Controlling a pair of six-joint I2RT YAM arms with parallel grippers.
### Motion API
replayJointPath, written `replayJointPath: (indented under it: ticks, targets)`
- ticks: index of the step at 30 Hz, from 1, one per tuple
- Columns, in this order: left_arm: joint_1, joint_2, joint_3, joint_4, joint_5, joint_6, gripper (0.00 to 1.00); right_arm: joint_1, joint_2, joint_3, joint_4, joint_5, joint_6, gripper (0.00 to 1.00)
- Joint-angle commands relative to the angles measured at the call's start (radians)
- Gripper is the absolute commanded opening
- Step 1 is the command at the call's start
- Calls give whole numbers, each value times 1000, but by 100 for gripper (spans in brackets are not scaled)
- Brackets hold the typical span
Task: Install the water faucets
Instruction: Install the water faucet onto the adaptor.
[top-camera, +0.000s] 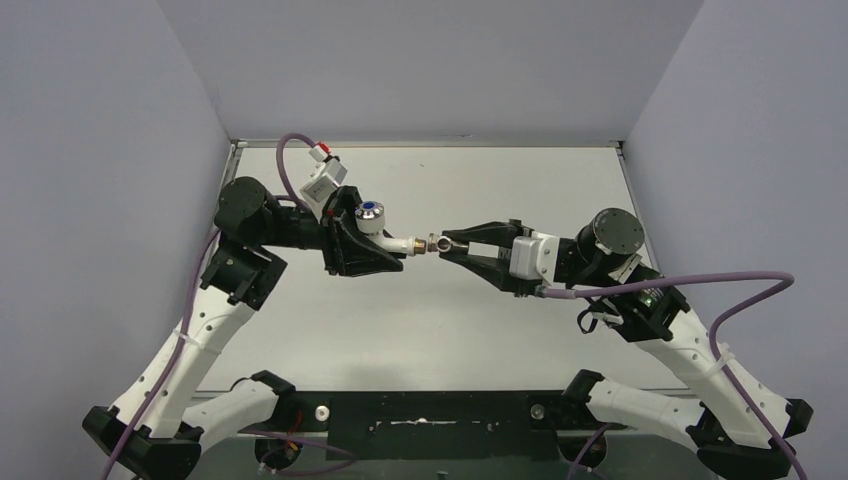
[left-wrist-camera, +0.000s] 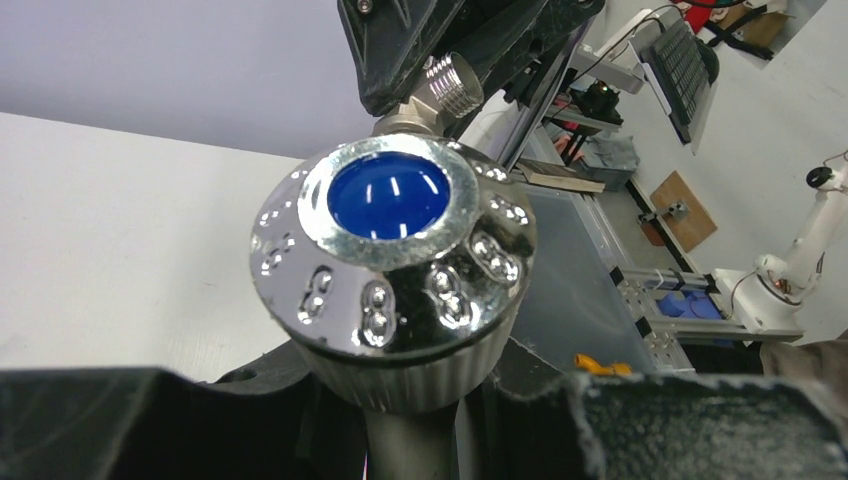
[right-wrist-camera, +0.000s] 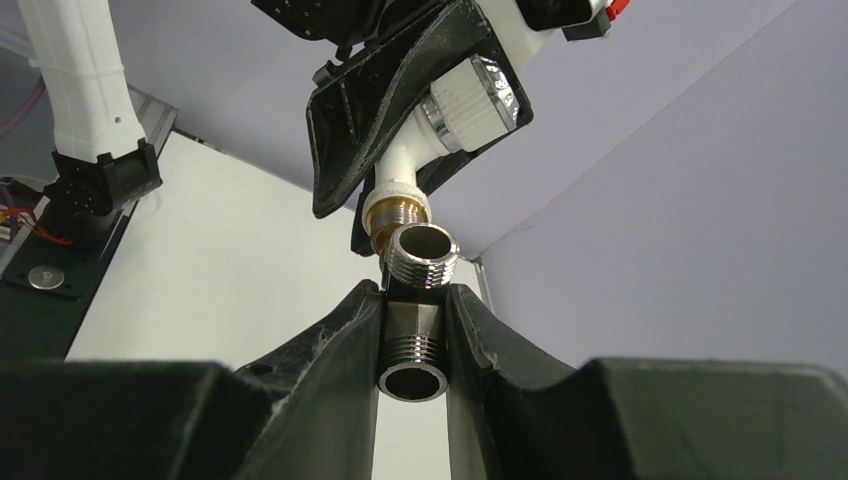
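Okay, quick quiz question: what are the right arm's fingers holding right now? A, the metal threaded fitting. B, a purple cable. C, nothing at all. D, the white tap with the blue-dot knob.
A: in the right wrist view the metal threaded fitting sits clamped between the right fingers, while the white tap is held by the left fingers.

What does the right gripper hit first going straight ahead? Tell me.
The right gripper leads with its threaded fitting, which would meet the brass spout end of the white tap held by the left gripper; gap looks tiny, depth unclear.
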Motion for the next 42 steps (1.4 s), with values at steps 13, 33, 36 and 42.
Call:
replayJointPath:
  ticks: [13,33,36,42]
  targets:
    - [-6,6,73,-52,-28,67,0,23,32,114,-65,63,-11,0]
    - [-6,2,72,-68,-31,79,0,36,39,117,-63,36,-7,0]
    - [-6,1,72,-69,-30,79,0,39,41,119,-74,23,-7,0]
    - [-6,1,70,-69,-30,79,0,40,36,117,-73,23,-6,0]
